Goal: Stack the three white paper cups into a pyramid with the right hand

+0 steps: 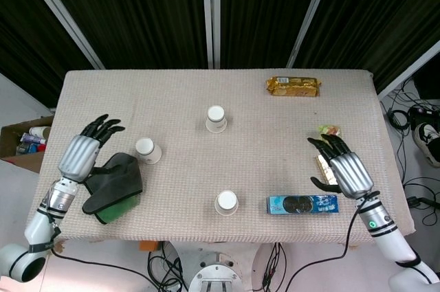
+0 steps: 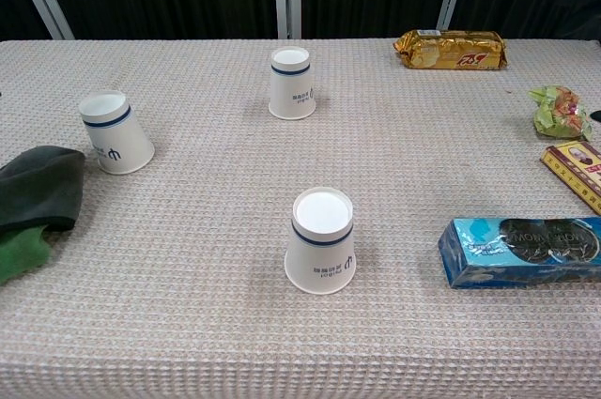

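Three white paper cups with a blue band stand upside down and apart on the woven table. One cup point(image 1: 216, 119) point(image 2: 292, 84) is at the back middle. A second cup point(image 1: 147, 150) point(image 2: 115, 132) stands at the left. The third cup point(image 1: 226, 203) point(image 2: 321, 242) is near the front middle. My right hand point(image 1: 344, 169) hovers open at the table's right side, fingers spread, holding nothing, well to the right of the front cup. My left hand point(image 1: 86, 152) is open at the left edge, beside the cloth. Neither hand shows in the chest view.
A dark grey and green cloth point(image 1: 112, 185) point(image 2: 33, 202) lies at the front left. A blue cookie box point(image 1: 302, 204) point(image 2: 522, 250) lies front right, a gold snack pack point(image 1: 293, 86) point(image 2: 450, 49) at the back right, and a green candy bag point(image 2: 558, 110) and a flat yellow-edged box point(image 2: 573, 167) at the right.
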Motion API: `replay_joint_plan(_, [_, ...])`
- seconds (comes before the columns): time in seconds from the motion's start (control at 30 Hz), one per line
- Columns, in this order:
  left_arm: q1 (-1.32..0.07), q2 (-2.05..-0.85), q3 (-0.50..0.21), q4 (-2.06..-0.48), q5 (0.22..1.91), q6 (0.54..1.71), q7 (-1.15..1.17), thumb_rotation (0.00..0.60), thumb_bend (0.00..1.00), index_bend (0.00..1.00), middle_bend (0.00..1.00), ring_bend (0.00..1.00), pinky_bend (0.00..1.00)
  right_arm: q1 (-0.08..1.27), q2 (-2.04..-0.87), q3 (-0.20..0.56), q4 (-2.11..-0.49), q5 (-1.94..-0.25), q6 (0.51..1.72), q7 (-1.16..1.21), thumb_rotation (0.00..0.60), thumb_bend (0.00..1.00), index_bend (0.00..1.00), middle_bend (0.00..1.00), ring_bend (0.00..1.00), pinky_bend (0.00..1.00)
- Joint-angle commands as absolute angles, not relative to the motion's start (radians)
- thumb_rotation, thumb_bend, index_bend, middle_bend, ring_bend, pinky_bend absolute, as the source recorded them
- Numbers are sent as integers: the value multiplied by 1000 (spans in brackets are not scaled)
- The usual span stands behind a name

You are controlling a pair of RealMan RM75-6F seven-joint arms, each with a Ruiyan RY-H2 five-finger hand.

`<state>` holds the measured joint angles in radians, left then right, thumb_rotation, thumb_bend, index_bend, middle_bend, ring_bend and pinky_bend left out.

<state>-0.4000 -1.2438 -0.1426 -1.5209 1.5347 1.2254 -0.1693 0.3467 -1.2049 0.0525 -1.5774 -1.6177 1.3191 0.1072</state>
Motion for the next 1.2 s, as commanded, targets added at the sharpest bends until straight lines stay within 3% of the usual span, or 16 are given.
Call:
replay_joint_plan(0.03, [-497, -1218, -166, -1508, 1409, 1030, -245, 600, 98, 206, 150, 58, 165, 292, -1178, 34, -1571, -1630, 1395, 125, 600, 173, 121, 221, 66, 126])
replay_joint_plan(0.23, [-594, -1266, -186, -1457, 1355, 872, -320, 600, 98, 206, 175, 58, 165, 263, -1182, 28, -1550, -1622, 1429, 139, 600, 172, 134, 229, 66, 125])
replay_joint_plan(0.6, [-672, -1319, -165, -1384, 1275, 712, -308, 600, 98, 207, 184, 58, 165, 239, -1199, 30, -1519, -1606, 1446, 162, 600, 173, 135, 229, 66, 125])
replay_joint_plan(0.7, [-669, -1326, -159, -1376, 1273, 717, -318, 600, 98, 227, 197, 60, 165, 237, -1208, 33, -1505, -1597, 1442, 168, 600, 173, 138, 229, 67, 125])
replay_joint_plan(0.8, [-663, -1357, -159, -1344, 1265, 746, -305, 600, 103, 277, 270, 109, 176, 236, -1218, 36, -1494, -1590, 1439, 174, 600, 173, 139, 230, 67, 126])
replay_joint_plan(1.03, [-681, -1428, -153, -1265, 1257, 764, -235, 600, 250, 393, 388, 193, 208, 232, -1231, 38, -1481, -1578, 1431, 175, 600, 173, 150, 232, 67, 125])
replay_joint_plan(1.2, [-690, -1425, -158, -1307, 1240, 780, -165, 600, 287, 483, 477, 253, 218, 225, -1230, 41, -1479, -1574, 1437, 175, 600, 173, 157, 234, 67, 126])
